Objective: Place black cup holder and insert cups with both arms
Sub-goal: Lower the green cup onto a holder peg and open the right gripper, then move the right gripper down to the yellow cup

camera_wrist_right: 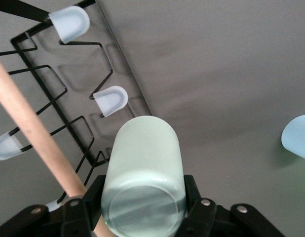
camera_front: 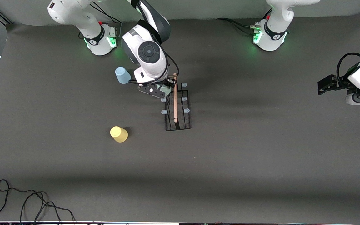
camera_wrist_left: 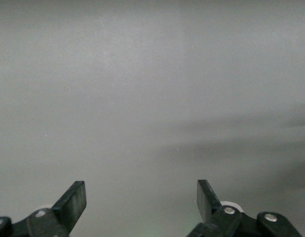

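Observation:
The black cup holder (camera_front: 177, 124) stands mid-table, its wooden rod handle (camera_front: 175, 103) on top and blue-capped pegs (camera_front: 186, 110) along both sides. My right gripper (camera_front: 165, 90) is shut on the pale green cup (camera_front: 167, 90), held upside down over the rack's row of pegs toward the right arm's end. In the right wrist view the green cup (camera_wrist_right: 142, 158) fills the gripper (camera_wrist_right: 142, 210), with its mouth toward a peg (camera_wrist_right: 110, 100) and the handle (camera_wrist_right: 34, 128) beside it. The light blue cup (camera_front: 122, 75) and yellow cup (camera_front: 118, 134) sit upside down on the table. My left gripper (camera_front: 322, 85) waits open and empty; its wrist view (camera_wrist_left: 141, 197) shows only bare mat.
The blue cup (camera_wrist_right: 298, 137) lies close beside the right arm's wrist. Loose black cables (camera_front: 27, 200) lie at the table corner nearest the camera, toward the right arm's end. The two green-lit bases (camera_front: 102, 40) stand along the table's edge farthest from the camera.

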You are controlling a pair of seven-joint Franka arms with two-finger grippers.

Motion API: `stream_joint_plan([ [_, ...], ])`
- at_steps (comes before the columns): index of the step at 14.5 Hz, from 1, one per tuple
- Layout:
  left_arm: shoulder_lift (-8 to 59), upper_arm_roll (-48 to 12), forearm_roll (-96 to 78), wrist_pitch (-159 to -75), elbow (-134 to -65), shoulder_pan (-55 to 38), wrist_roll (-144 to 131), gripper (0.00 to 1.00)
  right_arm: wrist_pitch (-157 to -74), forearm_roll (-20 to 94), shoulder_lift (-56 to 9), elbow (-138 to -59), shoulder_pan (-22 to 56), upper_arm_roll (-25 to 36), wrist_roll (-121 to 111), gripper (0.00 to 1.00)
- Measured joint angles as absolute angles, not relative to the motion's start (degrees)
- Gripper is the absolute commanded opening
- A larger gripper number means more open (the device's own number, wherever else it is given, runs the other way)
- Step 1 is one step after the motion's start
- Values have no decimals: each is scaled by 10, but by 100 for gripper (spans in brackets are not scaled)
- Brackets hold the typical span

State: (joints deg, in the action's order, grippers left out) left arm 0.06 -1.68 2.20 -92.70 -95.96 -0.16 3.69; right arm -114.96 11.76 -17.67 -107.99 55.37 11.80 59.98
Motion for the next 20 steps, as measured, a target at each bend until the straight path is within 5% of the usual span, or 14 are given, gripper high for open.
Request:
stream_joint_plan([
  [2,1,-17,22,-927,-960,-2,37,100,-1150,118,-184,-1080,554,118,600,100],
  [9,1,-17,22,-926,-960,-2,37,100,-1134,117,-183,-1050,553,132,592,100],
  [14,1,-18,22,-926,-960,-3,37,100,-1089,117,-180,-1004,551,219,475,100],
  [20,1,-18,22,-926,-962,-4,37,100,-1131,117,-202,-1008,497,297,282,100],
])
